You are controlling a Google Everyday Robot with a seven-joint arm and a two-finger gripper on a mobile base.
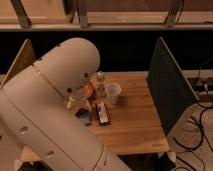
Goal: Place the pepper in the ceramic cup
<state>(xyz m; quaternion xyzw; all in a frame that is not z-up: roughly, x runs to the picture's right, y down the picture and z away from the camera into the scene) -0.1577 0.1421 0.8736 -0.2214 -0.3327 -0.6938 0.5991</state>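
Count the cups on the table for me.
1. The ceramic cup stands upright mid-table, just right of the bottle. The claw sits lower left of it, beside an orange object. The arm covers the table at left, so more may be hidden.

The big white arm point(52, 105) fills the left of the shot, and its gripper point(81, 104) sits low over the wooden table point(135, 125), just left of the ceramic cup point(113, 93), with an orange object point(89, 90) close against it. The cup stands upright, a small bottle point(100, 80) just behind it and a dark flat packet point(102, 113) lying in front. A dark panel point(167, 85) walls off the table's right side.
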